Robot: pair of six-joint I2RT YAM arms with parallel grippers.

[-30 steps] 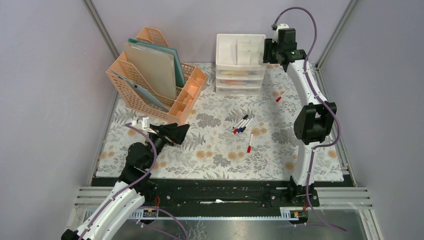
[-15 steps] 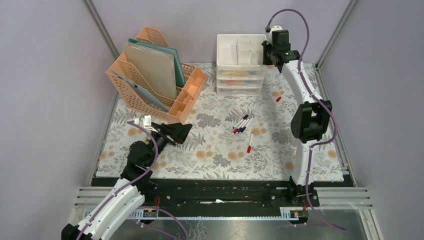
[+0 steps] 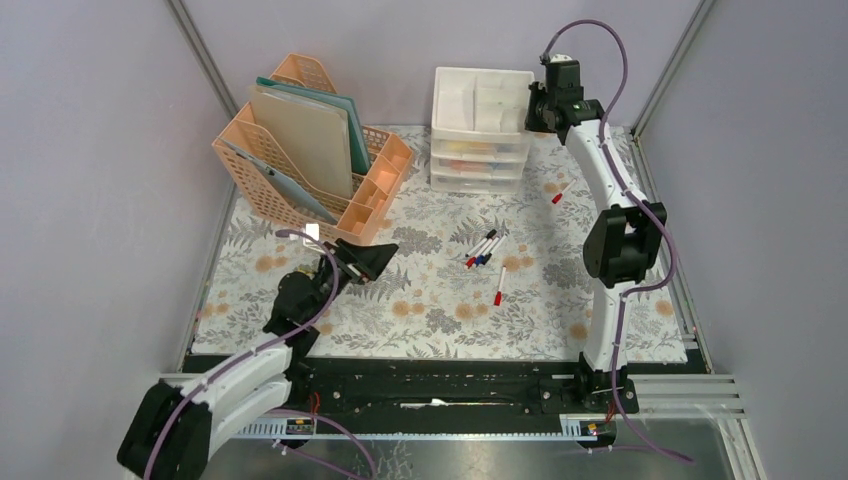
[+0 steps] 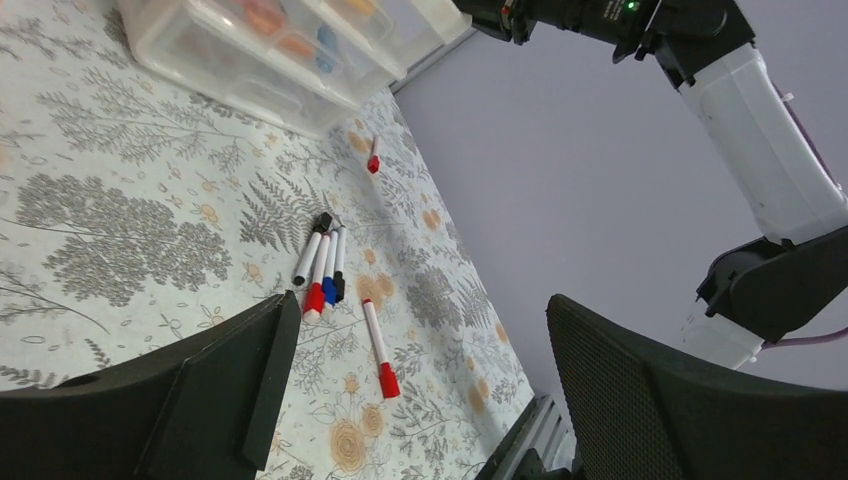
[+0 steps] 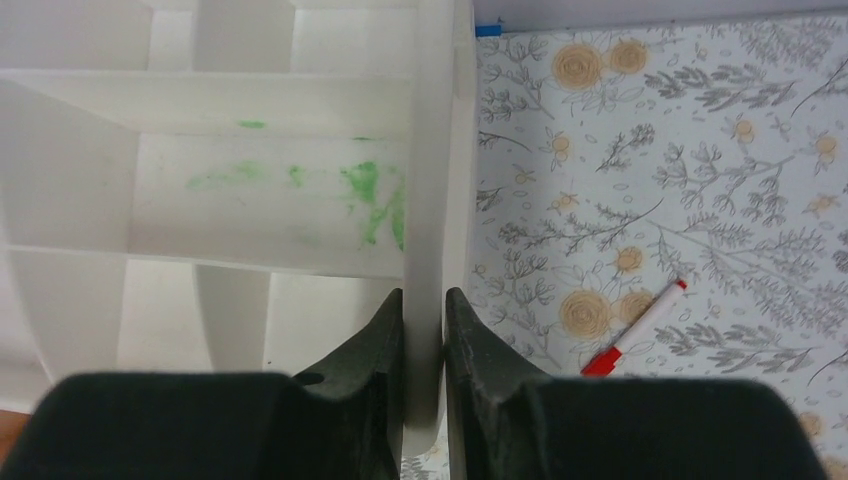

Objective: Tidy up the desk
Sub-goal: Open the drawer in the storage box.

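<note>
The desk (image 3: 440, 300) is a floral-cloth tabletop. A bunch of markers (image 3: 484, 248) lies mid-desk, also in the left wrist view (image 4: 322, 262), with one red-capped marker (image 3: 498, 285) near it (image 4: 378, 350) and another red marker (image 3: 560, 192) by the right arm (image 5: 635, 328). My right gripper (image 3: 537, 106) is shut on the right rim of the white drawer unit (image 3: 480, 125), its fingers (image 5: 385, 345) either side of the wall (image 5: 432, 200). My left gripper (image 3: 375, 262) is open and empty, raised over the desk left of the markers (image 4: 415, 385).
A peach file rack (image 3: 310, 150) with folders stands at the back left. The drawer unit's top tray has green stains (image 5: 365, 185). A black rail (image 3: 440, 385) runs along the near edge. Frame posts and grey walls close in the sides.
My left gripper has moved a little right, toward the markers. My right gripper has stayed on the drawer unit's rim, and the unit has shifted very slightly.
</note>
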